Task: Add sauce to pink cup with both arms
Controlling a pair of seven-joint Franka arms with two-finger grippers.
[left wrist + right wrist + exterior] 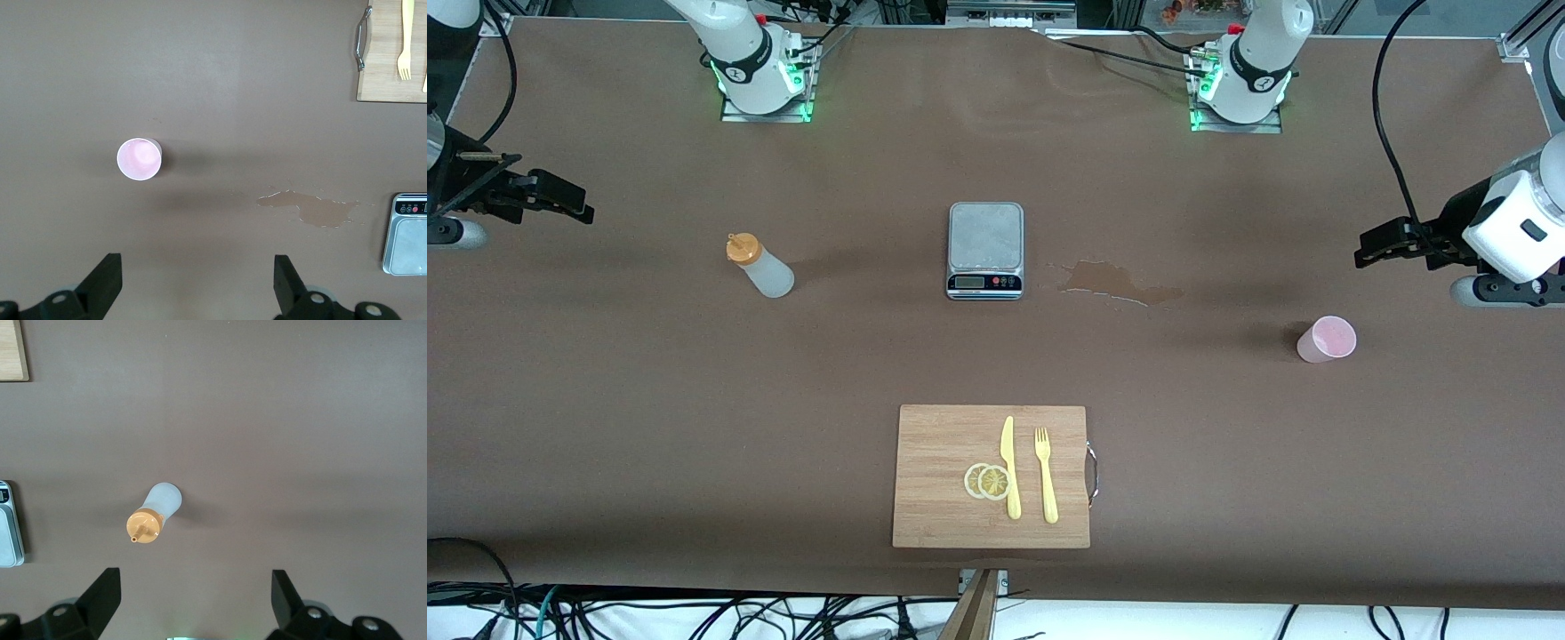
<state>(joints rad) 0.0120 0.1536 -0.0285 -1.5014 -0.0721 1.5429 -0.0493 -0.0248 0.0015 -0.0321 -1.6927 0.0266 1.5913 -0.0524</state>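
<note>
A wide brown table (649, 427) fills the scene under soft even light, and many black cables (694, 618) lie along its edge nearest the front camera.

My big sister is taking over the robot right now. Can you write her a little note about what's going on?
Left end effector: open, holding nothing, up over the table at the left arm's end, by the pink cup.
Right end effector: open, holding nothing, over the table at the right arm's end, by the sauce bottle.
Cup and bottle both stand upright on the table, untouched.
Done: nothing yet.
Left: grab both, bring them together, squeeze sauce into the cup.
</note>
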